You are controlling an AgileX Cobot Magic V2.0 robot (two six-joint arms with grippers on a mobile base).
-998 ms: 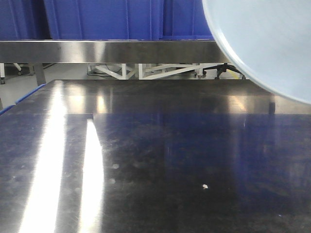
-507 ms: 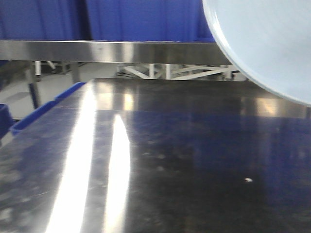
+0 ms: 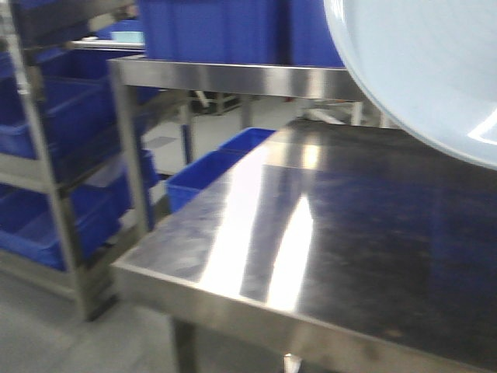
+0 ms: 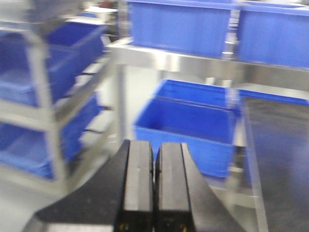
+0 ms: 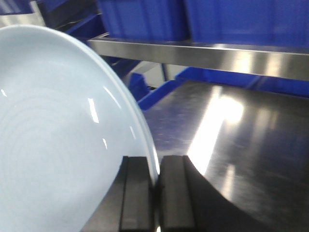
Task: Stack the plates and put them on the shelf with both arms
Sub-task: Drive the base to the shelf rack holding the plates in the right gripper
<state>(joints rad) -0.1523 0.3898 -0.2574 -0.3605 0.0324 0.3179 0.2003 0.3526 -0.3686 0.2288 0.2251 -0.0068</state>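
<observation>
A pale blue-white plate [image 5: 58,121] (glossy, plain) is hanging tilted, rim pinched by the right claw [image 5: 155,169], near the shelf [image 3: 233,78].

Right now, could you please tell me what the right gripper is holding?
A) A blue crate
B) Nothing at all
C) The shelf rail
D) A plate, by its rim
D: in the right wrist view the right gripper is pinched on the rim of the pale plate, whereas the left gripper is shut with nothing between its fingers.
</observation>
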